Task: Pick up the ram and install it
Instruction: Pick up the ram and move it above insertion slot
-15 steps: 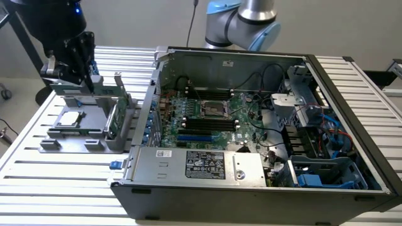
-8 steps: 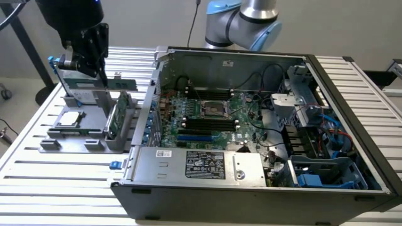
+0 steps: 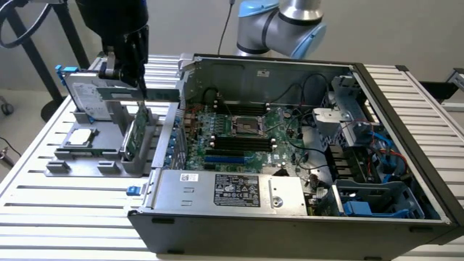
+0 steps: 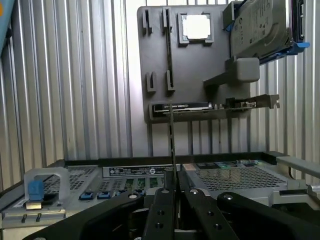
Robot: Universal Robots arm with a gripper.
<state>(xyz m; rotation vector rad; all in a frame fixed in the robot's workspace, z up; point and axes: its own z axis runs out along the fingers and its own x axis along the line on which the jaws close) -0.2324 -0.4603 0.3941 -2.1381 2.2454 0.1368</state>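
The gripper (image 3: 138, 86) hangs at about ten o'clock in the exterior view, its dark fingers pressed together on the ram (image 3: 160, 96) - a thin green stick held with its long side level. From the wrist view the gripper (image 4: 173, 192) is seen from behind, and the ram (image 4: 171, 150) shows edge-on as a fine dark line running out from between the two fingers (image 4: 161, 210).

The ram sits over the grey holder tray (image 3: 65, 163), just above the top edge of the expansion card (image 3: 138, 133), which stands upright in the tray. On the same tray the square silver processor chip (image 3: 78, 138) lies flat at about eight o'clock from the gripper, and the hard drive (image 3: 87, 95) in its blue-trimmed carrier stands at nine o'clock, close beside it. The wrist view shows the same tray (image 4: 155, 65) with the chip (image 4: 196, 26), the drive (image 4: 260, 25) and the card (image 4: 182, 107) with its metal bracket.

The open computer case (image 3: 392, 109) lies at three to four o'clock from the gripper, on the slatted aluminium table (image 3: 73, 217). Inside it, the black memory slots (image 3: 243, 144) on the motherboard (image 3: 217, 122) are well apart from the ram - the stick is outside the case wall. The power supply (image 3: 239, 190) sits at six o'clock of the slots.
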